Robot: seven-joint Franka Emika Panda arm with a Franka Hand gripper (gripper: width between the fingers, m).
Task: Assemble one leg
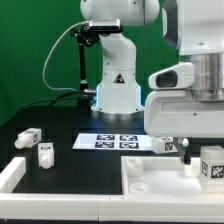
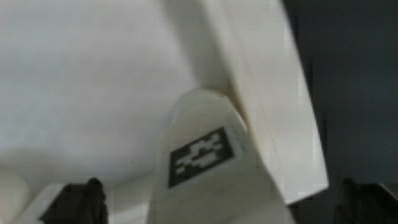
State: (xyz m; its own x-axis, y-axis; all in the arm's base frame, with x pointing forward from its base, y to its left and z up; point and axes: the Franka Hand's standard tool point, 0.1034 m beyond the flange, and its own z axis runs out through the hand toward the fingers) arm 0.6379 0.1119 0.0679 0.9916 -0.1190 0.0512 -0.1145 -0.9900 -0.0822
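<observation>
- The table (image 1: 60, 170) is lying dark under everything, with the marker board (image 1: 115, 141) sitting flat near its middle.
- A big white tray is taking up the near corner on the exterior view's right, and the arm is hanging over its far edge.
- The gripper (image 1: 190, 150) is standing low over that tray, showing in the exterior view below the arm's own body; in the wrist view its two dark fingertips (image 2: 75, 200) are showing wide apart, one at each lower corner, so I judge the jaws to be parted and gripping nothing.
- One leg (image 2: 214, 165) is sitting right between those tips, its long axis running away from the camera, its tag facing sideways, resting against the tray's pale wall.
- Whether this leg is touching the fingers is not clear; it is looking free of both.
- Two more legs, one (image 1: 28, 138) and another (image 1: 44, 152), are lying well apart from the gripper toward the exterior view's left.
- The coming move is probably turning on closing squarely across the leg's short width.
</observation>
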